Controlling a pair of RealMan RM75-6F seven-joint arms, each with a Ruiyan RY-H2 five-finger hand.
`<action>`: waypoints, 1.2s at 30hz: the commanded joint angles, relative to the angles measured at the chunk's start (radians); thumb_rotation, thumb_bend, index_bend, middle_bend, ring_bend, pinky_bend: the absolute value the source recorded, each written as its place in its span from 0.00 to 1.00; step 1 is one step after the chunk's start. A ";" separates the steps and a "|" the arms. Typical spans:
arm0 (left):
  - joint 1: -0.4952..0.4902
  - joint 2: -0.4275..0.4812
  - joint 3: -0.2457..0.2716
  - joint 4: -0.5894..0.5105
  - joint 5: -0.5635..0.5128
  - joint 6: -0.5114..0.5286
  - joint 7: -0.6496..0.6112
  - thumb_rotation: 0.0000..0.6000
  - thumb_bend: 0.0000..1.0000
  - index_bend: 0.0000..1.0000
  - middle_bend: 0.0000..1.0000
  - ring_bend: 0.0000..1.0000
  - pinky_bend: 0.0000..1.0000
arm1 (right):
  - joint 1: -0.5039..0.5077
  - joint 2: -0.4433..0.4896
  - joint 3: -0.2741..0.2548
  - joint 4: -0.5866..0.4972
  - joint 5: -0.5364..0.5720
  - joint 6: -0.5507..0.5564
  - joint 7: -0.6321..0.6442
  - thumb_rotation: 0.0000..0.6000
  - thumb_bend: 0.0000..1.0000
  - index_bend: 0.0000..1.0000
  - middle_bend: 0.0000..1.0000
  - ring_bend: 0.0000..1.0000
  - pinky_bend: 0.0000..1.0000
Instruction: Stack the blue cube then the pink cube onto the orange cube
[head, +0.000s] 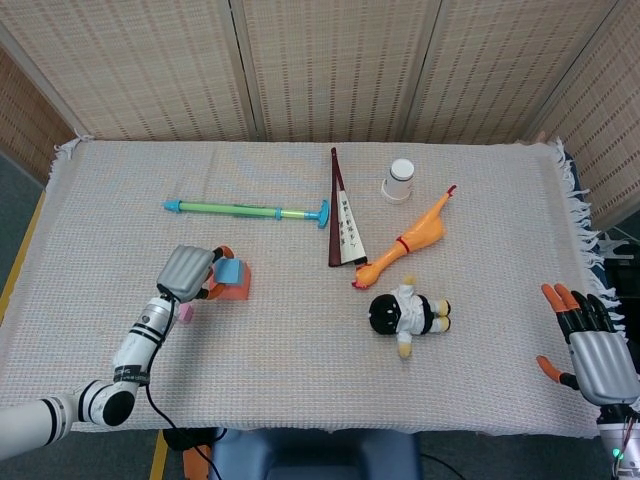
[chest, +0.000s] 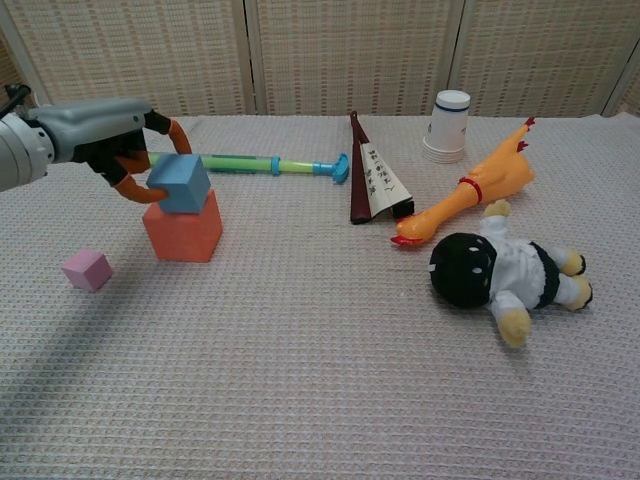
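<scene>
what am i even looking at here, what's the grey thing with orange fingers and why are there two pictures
Both pictures show one moment from a two-armed robot's own cameras: the head view looks down from above, the chest view looks across the table from low down. The grey thing is its left hand, a mechanical hand with orange-tipped fingers. It holds a blue cube on top of an orange cube. A small pink cube waits on the cloth nearby. The right hand shows only in the head view, fingers spread, holding nothing. The other things are clutter: a green and blue stick, a folded fan, a white cup, a rubber chicken and a plush doll.
</scene>
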 joint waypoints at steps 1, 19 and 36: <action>-0.006 -0.002 0.003 0.010 -0.007 -0.012 0.004 1.00 0.33 0.40 1.00 1.00 1.00 | 0.001 0.000 0.001 0.001 0.004 -0.003 -0.002 1.00 0.12 0.00 0.00 0.00 0.00; -0.019 0.006 0.013 0.014 -0.018 -0.033 0.004 1.00 0.33 0.20 1.00 1.00 1.00 | 0.005 0.004 0.001 -0.004 0.017 -0.015 -0.009 1.00 0.12 0.00 0.00 0.00 0.00; 0.168 0.182 0.101 -0.280 0.168 0.116 -0.252 1.00 0.33 0.15 1.00 1.00 1.00 | -0.003 0.016 -0.010 -0.016 -0.013 0.005 0.005 1.00 0.12 0.00 0.00 0.00 0.00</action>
